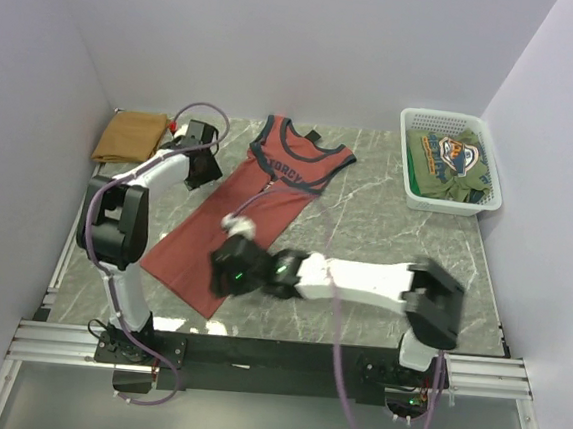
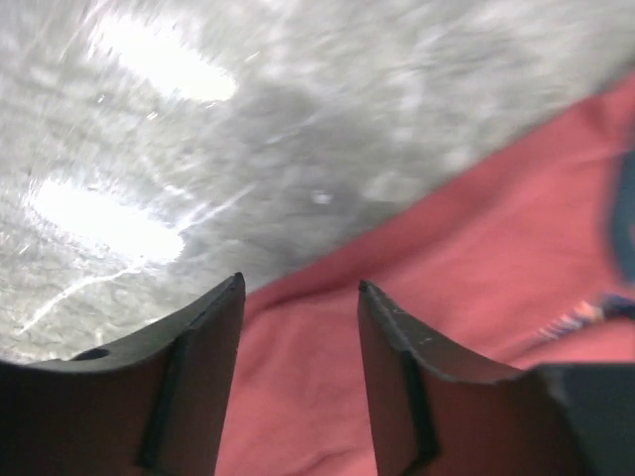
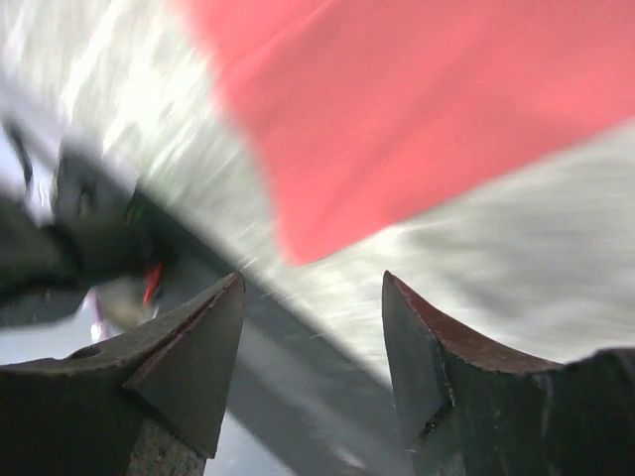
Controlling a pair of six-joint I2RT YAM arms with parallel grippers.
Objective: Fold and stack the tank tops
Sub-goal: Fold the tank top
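Observation:
The rust-red tank top (image 1: 268,198) lies flat in a long diagonal strip, with its dark-trimmed neck and lettering toward the back and its hem toward the near left. A tan-brown tank top (image 1: 131,136) rests folded at the back left corner. My left gripper (image 1: 204,167) hovers at the red top's left edge, level with the armhole. In the left wrist view it (image 2: 301,288) is open, with red cloth (image 2: 456,258) below it and nothing pinched. My right gripper (image 1: 229,270) is over the hem's near corner. It (image 3: 313,278) is open and empty, and the red corner (image 3: 397,119) lies just beyond its tips.
A white mesh basket (image 1: 413,120) at the back right holds a green printed garment (image 1: 450,159). White walls close in the grey marble table (image 1: 386,223) on the left, back and right. The black mounting rail (image 1: 274,354) runs along the near edge.

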